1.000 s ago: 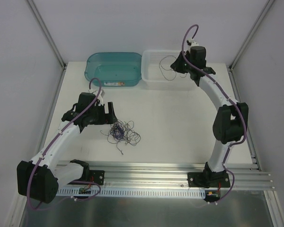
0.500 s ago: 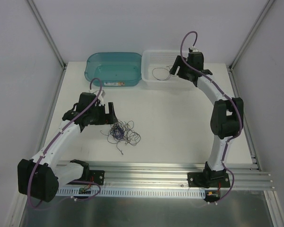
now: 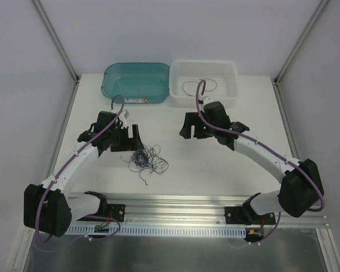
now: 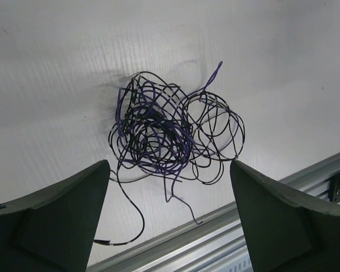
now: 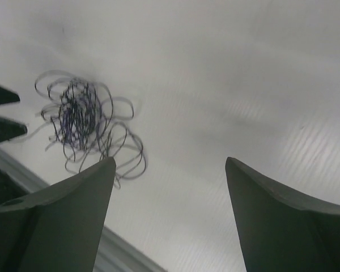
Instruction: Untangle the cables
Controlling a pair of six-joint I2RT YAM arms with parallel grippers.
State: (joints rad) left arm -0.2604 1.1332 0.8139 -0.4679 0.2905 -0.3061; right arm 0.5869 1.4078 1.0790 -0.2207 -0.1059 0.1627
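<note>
A tangle of thin black and purple cables [image 3: 145, 158] lies on the white table, left of centre. The left wrist view shows the same cables [image 4: 170, 133] as a dense knot with loose ends trailing toward the rail. My left gripper [image 3: 134, 140] hangs open just left of and above the knot, nothing between its fingers [image 4: 56, 215]. My right gripper [image 3: 185, 126] is open and empty over bare table, to the right of the tangle [image 5: 82, 116]. One separate cable [image 3: 198, 86] lies looped inside the white basket [image 3: 204, 62].
A teal bin [image 3: 118, 90] stands at the back left, beside the white basket. An aluminium rail [image 3: 187, 204] runs along the near table edge, close to the trailing cable ends. Grey walls enclose the table on three sides.
My right gripper opened over the white basket, left a cable there, and swung down and left toward the table's middle. The left gripper edged slightly toward the tangle.
</note>
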